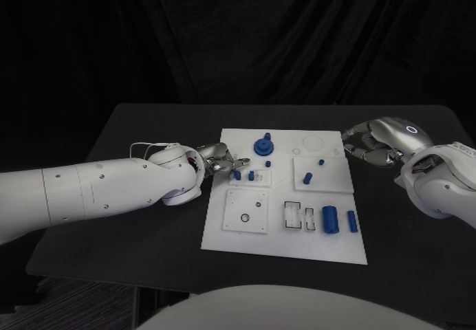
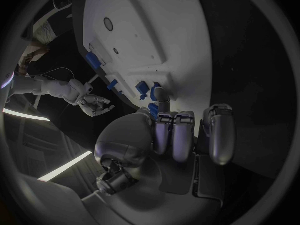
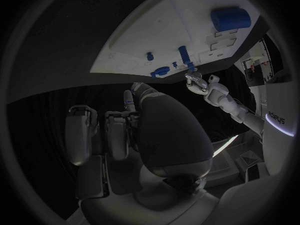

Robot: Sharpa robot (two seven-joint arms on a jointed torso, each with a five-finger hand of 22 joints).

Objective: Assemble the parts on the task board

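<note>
The white task board (image 1: 260, 237) lies flat in the middle of the black table (image 1: 129, 144), and everything here is placed from that board. On its far half stands a blue gear-like part (image 1: 264, 146), upright on the plate, with a small blue peg (image 1: 267, 163) just nearer the robot. Toward the board's left edge sit two short blue pieces (image 1: 244, 175) side by side, and here is the left hand (image 1: 220, 162), right at that edge, its fingertips (image 2: 157, 92) reaching onto the plate next to those pieces; in the left wrist view the fingers curl inward, but whether they pinch one of the parts I cannot tell. Across the board, at the far right corner, the right hand (image 1: 375, 143) hovers off the plate's edge, fingers curled in with nothing seen between them, clenched on air. On the board's right half sits a raised white square with two small blue pins (image 1: 314, 170), and nearer the robot, two blue cylinders (image 1: 339, 220) lie side by side next to a pair of rectangular slots (image 1: 298, 215). On the near-left part of the board a white square panel (image 1: 246, 211) carries a dark ring (image 1: 244, 218). Out past the board, the table is matte black with rounded corners, and behind it hangs a black curtain (image 1: 278, 48), folds falling to the table's far edge.
</note>
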